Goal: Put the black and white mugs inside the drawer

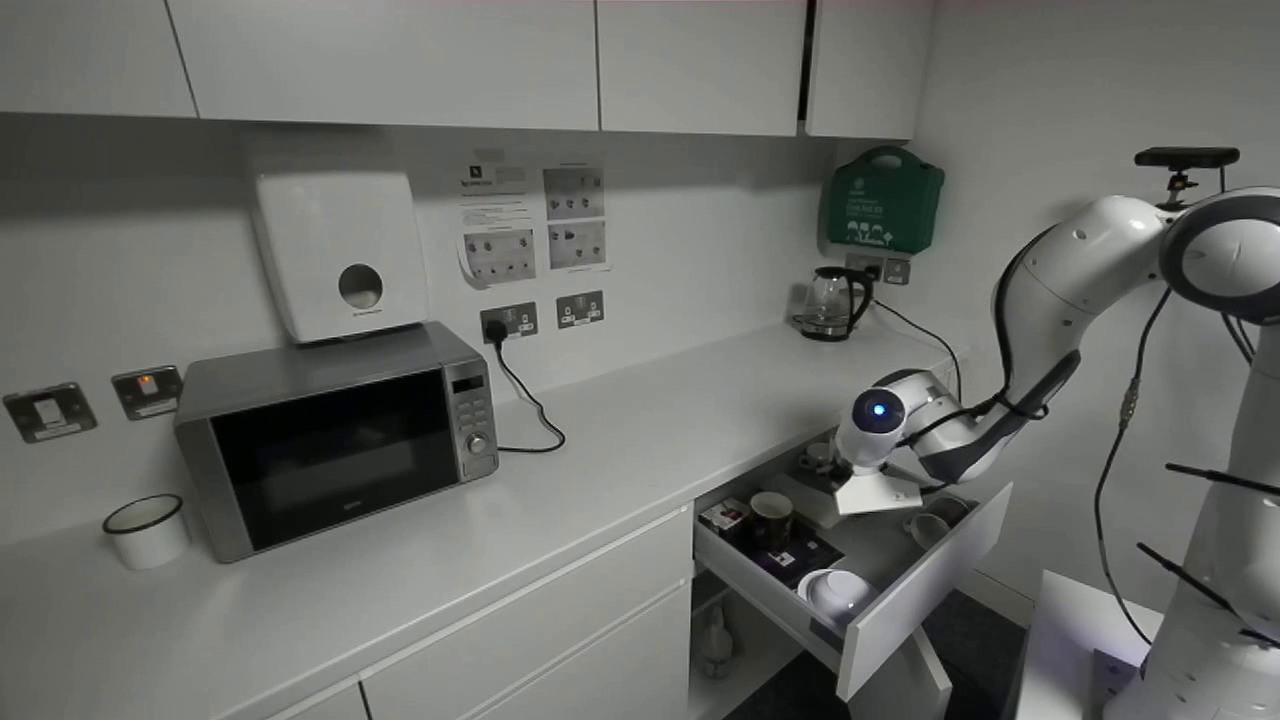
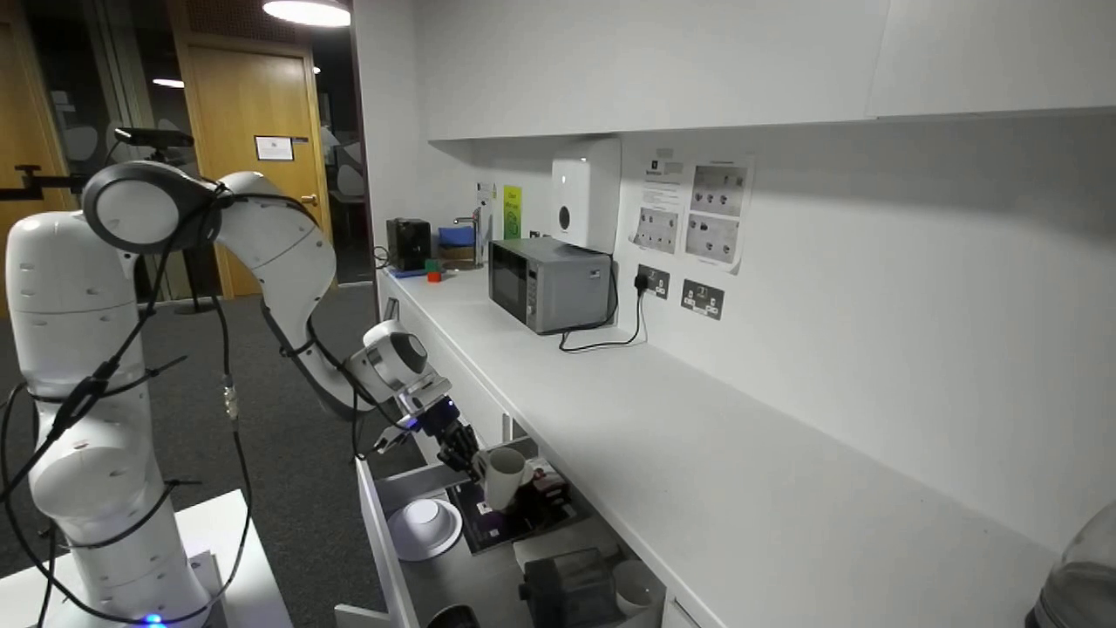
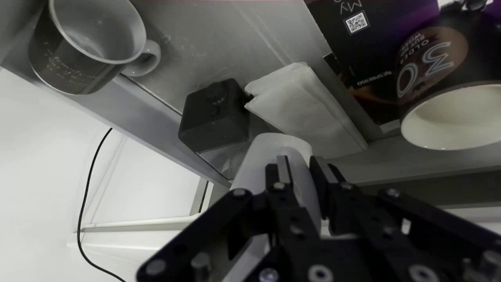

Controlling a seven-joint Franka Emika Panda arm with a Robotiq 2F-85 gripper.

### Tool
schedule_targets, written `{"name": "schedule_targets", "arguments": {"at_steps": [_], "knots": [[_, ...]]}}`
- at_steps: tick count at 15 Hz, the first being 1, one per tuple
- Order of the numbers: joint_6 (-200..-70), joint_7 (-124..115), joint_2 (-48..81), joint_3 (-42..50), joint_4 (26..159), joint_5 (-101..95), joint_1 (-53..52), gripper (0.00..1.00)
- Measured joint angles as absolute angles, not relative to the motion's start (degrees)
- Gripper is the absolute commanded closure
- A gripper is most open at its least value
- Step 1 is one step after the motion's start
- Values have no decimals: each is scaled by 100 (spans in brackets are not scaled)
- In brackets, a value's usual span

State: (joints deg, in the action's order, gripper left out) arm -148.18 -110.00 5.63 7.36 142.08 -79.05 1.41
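Note:
My gripper [image 3: 299, 164] is shut on the handle of the white mug [image 3: 258, 156], whose body fills the space just beyond the fingers. In an exterior view this white mug [image 2: 504, 484] hangs roughly upright over the open drawer [image 2: 384, 549], mouth up; whether it touches anything below cannot be told. Inside the drawer [image 1: 925, 595] a black mug [image 1: 772, 532] with a cream inside and a "30" print stands at the back. Another dark mug [image 3: 74, 66], pale inside with a light handle, rests tilted there too. Which dark one the task means is unclear.
A white bowl sits near the drawer front. A black appliance [image 3: 215, 117], folded white napkins [image 3: 301, 105] and a dark Nespresso box [image 3: 364, 58] lie inside. The counter edge [image 2: 558, 462] overhangs the drawer's back. A microwave [image 1: 340, 440] and kettle [image 1: 832, 305] stand on the worktop.

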Motion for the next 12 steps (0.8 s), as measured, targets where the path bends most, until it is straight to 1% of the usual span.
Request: {"name": "schedule_targets", "arguments": {"at_steps": [4,7,12], "knots": [[-14703,-11430,765,645,14182,-7909,-30,95],[-14367,-11671,1037,479,14026,-7887,-95,95],[-13939,-11727,1600,239,13580,-7216,-94,95]]}}
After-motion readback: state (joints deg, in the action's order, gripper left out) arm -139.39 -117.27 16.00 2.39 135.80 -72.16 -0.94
